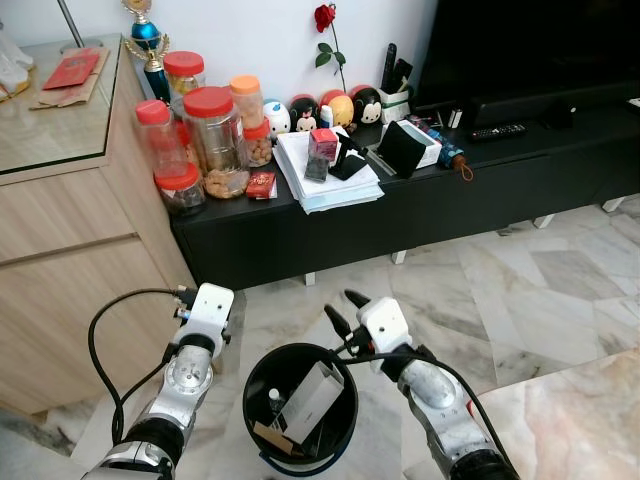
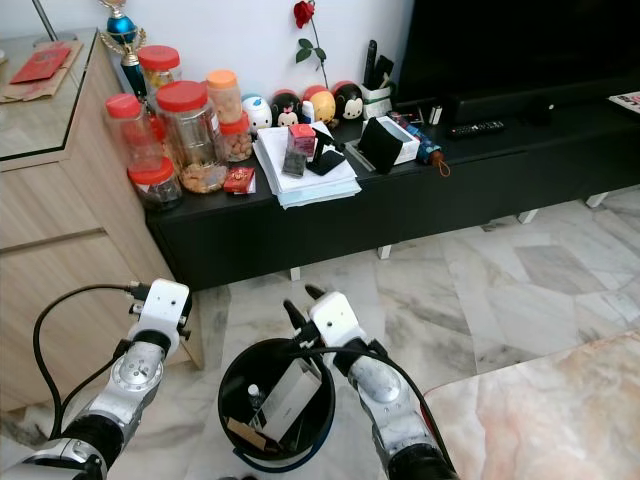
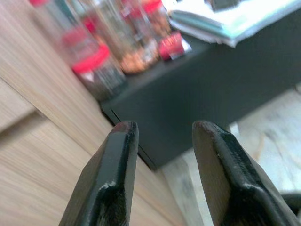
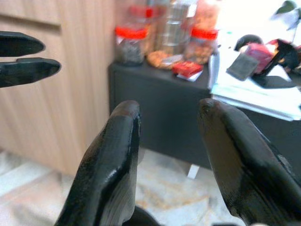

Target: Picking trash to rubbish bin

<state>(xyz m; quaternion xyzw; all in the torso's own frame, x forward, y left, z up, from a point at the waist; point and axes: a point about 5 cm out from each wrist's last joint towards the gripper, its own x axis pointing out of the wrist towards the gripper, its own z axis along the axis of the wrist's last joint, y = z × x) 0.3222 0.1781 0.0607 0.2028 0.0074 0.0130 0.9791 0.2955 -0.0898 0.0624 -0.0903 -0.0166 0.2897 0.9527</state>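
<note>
Bin (image 1: 262, 372): black, round, on the marble floor (image 1: 560, 290), just below and behind the right gripper's fingertips.
Trash in bin: pale carton (image 1: 312, 400) leaning upright; small white-capped bottle (image 1: 274, 397) beside it; brown scrap (image 1: 270, 437) at the bottom.
Right gripper (image 1: 341, 307): above the bin's far rim, fingers (image 4: 109, 174) spread apart, holding nothing.
Left gripper (image 3: 161, 129): to the left of the bin, apart from it, beside the wooden cabinet (image 1: 70, 240); fingers (image 3: 107, 183) parted by a moderate gap, nothing between them.
Ahead of the fingers: low black TV bench (image 1: 470, 190) against the wall.
On bench, left end: cluster of red-lidded jars (image 1: 212, 140) of snacks; small red packet (image 1: 261, 184) in front of them.
On bench, middle: stack of white papers (image 1: 330, 185) carrying small boxes; round toy figures (image 1: 325, 108) behind.
On bench, right: remote (image 1: 497, 130) under the dark TV (image 1: 530, 45).
Cabinet top: glass sheet, red envelope (image 1: 72, 70), trophy (image 1: 147, 40) at its corner.
</note>
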